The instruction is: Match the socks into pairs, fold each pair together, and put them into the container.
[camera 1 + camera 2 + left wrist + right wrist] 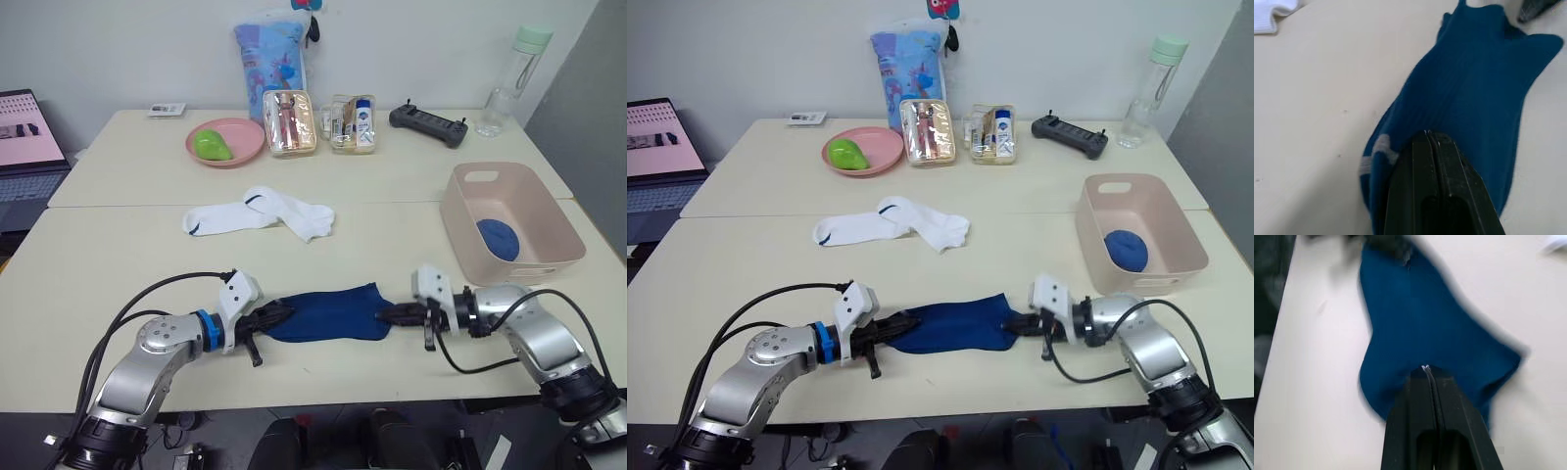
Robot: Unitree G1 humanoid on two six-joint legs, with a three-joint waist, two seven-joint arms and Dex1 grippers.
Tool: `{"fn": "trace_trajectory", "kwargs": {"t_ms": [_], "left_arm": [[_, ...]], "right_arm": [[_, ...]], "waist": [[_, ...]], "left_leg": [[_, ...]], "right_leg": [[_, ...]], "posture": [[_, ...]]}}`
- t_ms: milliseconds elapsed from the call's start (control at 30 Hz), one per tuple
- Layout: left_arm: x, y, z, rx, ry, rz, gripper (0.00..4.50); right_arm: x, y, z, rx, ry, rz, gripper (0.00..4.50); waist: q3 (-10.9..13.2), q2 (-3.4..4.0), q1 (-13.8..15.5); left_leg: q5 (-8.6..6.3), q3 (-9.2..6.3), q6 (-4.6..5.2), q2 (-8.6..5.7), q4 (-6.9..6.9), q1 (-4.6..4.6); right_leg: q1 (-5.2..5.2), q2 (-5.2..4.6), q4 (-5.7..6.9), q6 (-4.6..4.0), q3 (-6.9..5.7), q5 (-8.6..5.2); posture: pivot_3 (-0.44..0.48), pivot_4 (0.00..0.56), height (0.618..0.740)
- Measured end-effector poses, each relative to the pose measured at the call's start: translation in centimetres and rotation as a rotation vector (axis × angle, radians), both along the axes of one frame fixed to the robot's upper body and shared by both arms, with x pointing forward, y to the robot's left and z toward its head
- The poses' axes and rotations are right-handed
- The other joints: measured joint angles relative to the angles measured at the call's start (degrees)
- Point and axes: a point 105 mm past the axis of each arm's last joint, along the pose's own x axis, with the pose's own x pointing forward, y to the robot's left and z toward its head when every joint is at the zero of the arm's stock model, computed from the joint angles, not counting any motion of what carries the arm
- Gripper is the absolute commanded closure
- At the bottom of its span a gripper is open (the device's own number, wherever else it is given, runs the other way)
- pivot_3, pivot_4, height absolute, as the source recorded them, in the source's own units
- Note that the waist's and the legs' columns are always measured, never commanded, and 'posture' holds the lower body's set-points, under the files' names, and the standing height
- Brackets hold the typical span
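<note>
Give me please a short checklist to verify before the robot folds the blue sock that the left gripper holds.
1. Left gripper shut on one end of the blue sock: ok.
2. Right gripper shut on the other end: no.
3. Sock lies flat on the table, apart from the white socks: ok.
4. Two blue socks stacked in the grip, not one: cannot tell.
5. Container has room beside the blue bundle inside: ok.

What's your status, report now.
Left gripper shut on the blue sock, toe end. Right gripper shut above its cuff end. Folded blue pair in container. White socks waiting, nothing blocking.
</note>
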Motion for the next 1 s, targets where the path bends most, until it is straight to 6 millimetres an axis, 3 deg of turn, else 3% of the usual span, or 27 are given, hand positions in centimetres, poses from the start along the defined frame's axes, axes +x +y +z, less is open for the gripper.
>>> {"fn": "trace_trajectory", "kwargs": {"t_ms": [100,233,367,400,467,533,667,867,1000], "left_arm": [[-0.6,0.1,0.9,-0.02,-0.032,0.015,4.5],[-1.6,-0.4,2.2,-0.054,-0.072,0.022,4.5],[-2.1,-1.0,2.6,-0.064,-0.09,0.02,4.5],[-2.2,-1.1,2.6,-0.065,-0.091,0.021,4.5],[-2.4,-1.3,2.5,-0.071,-0.088,0.022,4.5],[-2.4,-1.4,2.6,-0.073,-0.092,0.026,4.5],[-2.7,-1.4,2.5,-0.069,-0.089,0.024,4.5],[-2.6,-1.4,2.6,-0.068,-0.093,0.024,4.5],[-2.4,-2.2,3.0,-0.074,-0.106,-0.007,4.5]], "right_arm": [[0.7,-0.8,0.6,0.022,0.028,-0.093,2.87],[1.7,-1.5,-1.2,-0.039,0.057,-0.21,1.45],[1.3,-0.6,-2.7,-0.07,0.096,-0.205,0.01],[1.3,-0.6,-3.1,-0.088,0.1,-0.209,0.01],[1.3,-0.5,-3.2,-0.112,0.091,-0.21,0.24],[1.3,-0.3,-3.1,-0.119,0.099,-0.212,0.82],[0.6,0.6,-3.2,-0.083,0.172,-0.195,2.26],[0.2,0.3,-3.4,-0.092,0.253,-0.188,4.49],[0.6,0.4,-2.9,-0.087,0.267,-0.181,4.49]], "waist": [[0.0,0.0,0.1],[0.0,0.0,0.1],[0.0,0.0,0.0],[0.0,0.0,0.0],[0.0,-0.01,0.0],[0.0,-0.02,0.0],[0.0,-0.01,0.0],[0.0,-0.01,0.0],[0.0,-0.02,0.0]], "left_leg": [[0.0,-0.01,0.0,0.0,-0.01,0.0],[0.0,0.02,0.0,0.0,-0.01,0.0],[0.0,0.03,0.0,0.0,-0.01,0.0],[0.0,0.04,0.0,0.0,-0.01,0.01],[0.0,0.04,0.0,0.0,-0.01,0.03],[0.0,0.03,0.0,0.0,-0.01,0.04],[0.0,0.03,0.0,0.0,-0.02,0.03],[0.0,0.02,0.0,-0.01,-0.01,0.02],[0.0,0.03,0.0,-0.03,-0.01,0.01]], "right_leg": [[0.0,0.0,-0.02,0.0,0.0,0.0],[0.0,0.0,-0.02,0.0,0.02,0.0],[-0.01,0.0,0.0,0.0,0.02,0.0],[0.0,0.0,-0.01,0.0,0.03,0.0],[0.02,0.0,-0.01,0.0,0.02,0.0],[0.02,0.01,0.0,0.0,0.01,0.0],[0.02,0.02,0.0,0.0,0.01,0.0],[0.02,0.02,-0.01,0.0,0.01,0.0],[0.02,0.02,-0.01,0.0,0.01,0.0]], "posture": [[0.0,0.15,0.74],[0.0,0.15,0.74],[0.0,0.15,0.74],[0.0,0.15,0.74],[0.0,0.15,0.74],[0.0,0.15,0.74],[0.0,0.15,0.74],[0.0,0.15,0.74],[0.0,0.15,0.74]]}}
